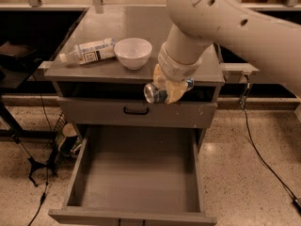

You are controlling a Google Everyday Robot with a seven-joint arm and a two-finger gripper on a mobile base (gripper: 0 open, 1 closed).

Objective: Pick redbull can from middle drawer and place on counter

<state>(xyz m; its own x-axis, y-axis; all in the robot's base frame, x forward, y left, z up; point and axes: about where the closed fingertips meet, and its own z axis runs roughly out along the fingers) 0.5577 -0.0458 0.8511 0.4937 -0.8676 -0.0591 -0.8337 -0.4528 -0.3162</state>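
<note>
Bottle: lies on its side near the left front corner of the counter; out of the way
Bowl: upright just beside it, at the front edge
Middle drawer: pulled open below; floor bare
Redbull can: held sideways before the front edge, right of the bowl; not yet on the counter
Gripper: clenched on the can; I judge it must rise to clear the edge

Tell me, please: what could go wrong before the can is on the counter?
1. The pincer holds the redbull can sideways, level with the front edge of the counter; lifting may knock it there.
2. The white bowl stands close by; placing could bump it.
3. A slip would likely drop the can into the open middle drawer.
</note>
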